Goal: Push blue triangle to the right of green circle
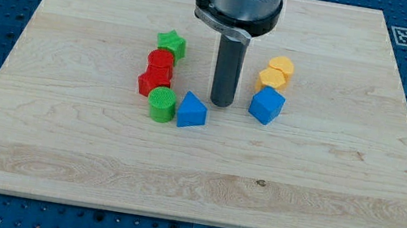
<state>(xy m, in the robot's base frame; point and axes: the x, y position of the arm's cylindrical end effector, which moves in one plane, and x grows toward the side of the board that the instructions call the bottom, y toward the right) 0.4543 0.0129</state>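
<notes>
The blue triangle (191, 111) lies on the wooden board, just to the view's right of the green circle (162, 103), close to it or touching. My tip (221, 103) rests on the board up and to the right of the blue triangle, a short gap away, between it and the blue cube (266, 106).
Two red blocks (157, 72) sit stacked in a line above the green circle, with a green star (171, 43) above them. Two yellow blocks (276, 73) stand above the blue cube at the view's right. A marker tag (405, 36) sits at the board's top right corner.
</notes>
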